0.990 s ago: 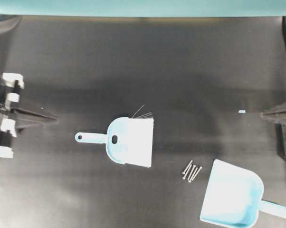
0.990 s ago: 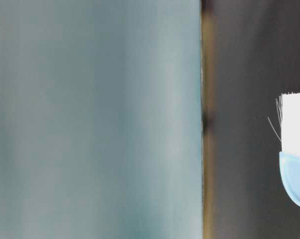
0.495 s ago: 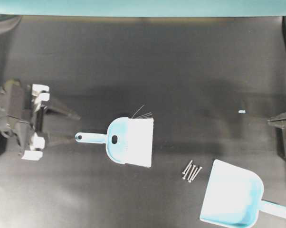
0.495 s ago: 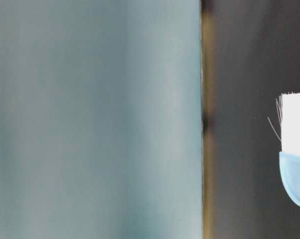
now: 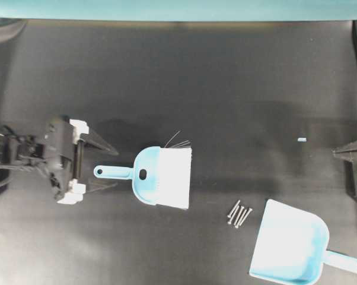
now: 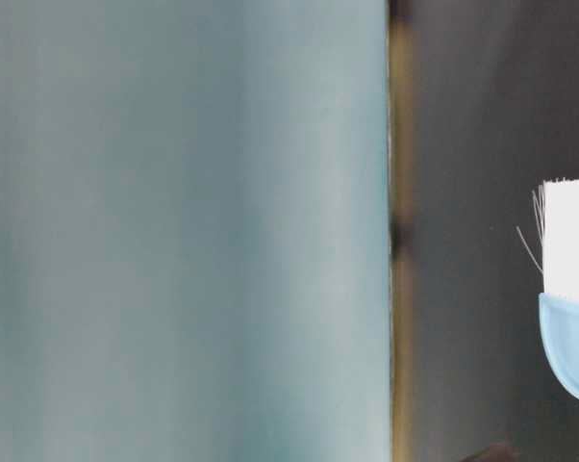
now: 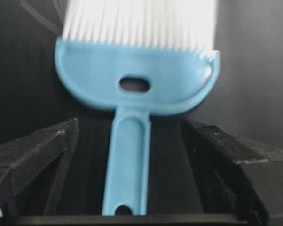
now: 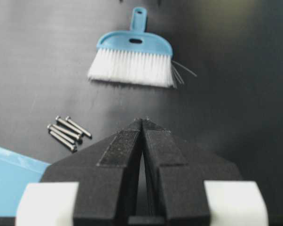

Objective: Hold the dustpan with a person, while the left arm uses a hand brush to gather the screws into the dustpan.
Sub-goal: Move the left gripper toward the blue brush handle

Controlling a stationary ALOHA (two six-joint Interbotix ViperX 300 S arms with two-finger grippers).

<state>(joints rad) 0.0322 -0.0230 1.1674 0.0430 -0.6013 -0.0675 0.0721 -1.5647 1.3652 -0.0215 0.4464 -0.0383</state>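
The light blue hand brush (image 5: 162,177) lies flat mid-table, white bristles to the right, slim handle (image 7: 127,160) pointing left. My left gripper (image 5: 115,168) is open, one black finger (image 7: 35,155) on either side of the handle's end without touching it. Several small grey screws (image 5: 239,214) lie bunched just left of the light blue dustpan (image 5: 291,246) at the front right. My right gripper (image 8: 142,121) is shut and empty at the right edge (image 5: 350,151), far from the brush (image 8: 132,56). No person shows.
A teal wall (image 5: 178,9) runs along the table's far edge and fills most of the table-level view (image 6: 174,231). A tiny pale blue scrap (image 5: 302,139) lies on the black mat near the right gripper.
My left arm has come in from the left edge toward the brush, and its jaws went from shut to open around the handle's end. The right gripper came down a little.
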